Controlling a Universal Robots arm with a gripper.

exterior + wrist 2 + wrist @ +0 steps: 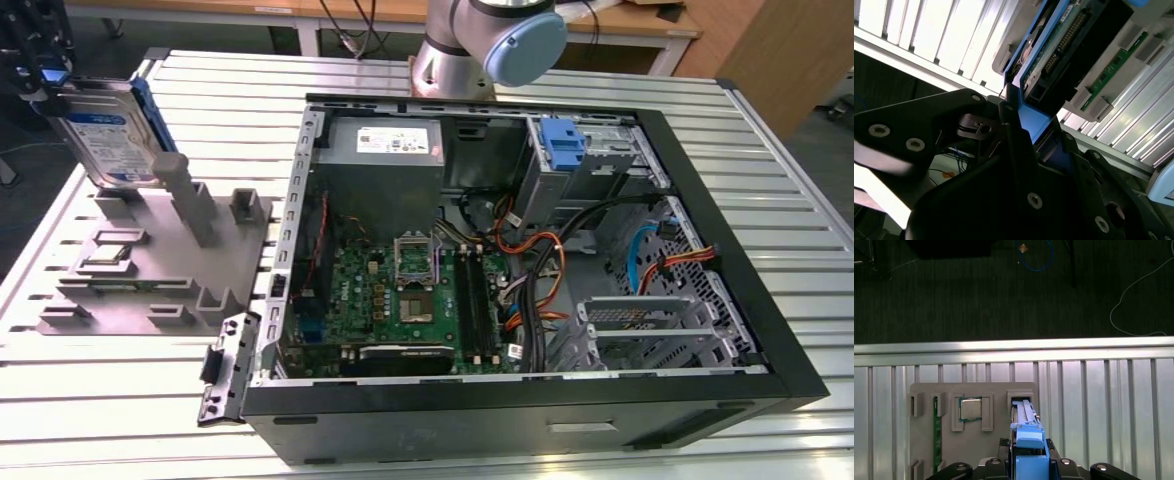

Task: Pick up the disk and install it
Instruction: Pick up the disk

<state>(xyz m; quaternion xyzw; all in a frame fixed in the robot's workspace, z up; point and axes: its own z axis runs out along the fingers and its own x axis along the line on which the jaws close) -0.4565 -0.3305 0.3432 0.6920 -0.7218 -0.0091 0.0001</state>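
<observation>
The disk (107, 135) is a silver-grey drive with a white-and-blue label and blue side rails. It stands upright at the exterior view's far left, just over the grey holder (147, 270). My gripper (56, 82) is shut on its upper end. In the second wrist view the black fingers (1014, 150) clamp the blue rail, and the disk's underside (1064, 45) extends away from them. In the first wrist view the disk (1029, 440) hangs edge-on over the holder's slot (1021, 402), with my gripper (1030, 462) around it.
An open computer case (747, 330) lies on the slatted metal table, with a drive bay and blue latch (567, 145) at its far corner. The holder also carries a processor chip (970, 409) and a green memory stick (935, 435). The arm's base (487, 45) stands behind the case.
</observation>
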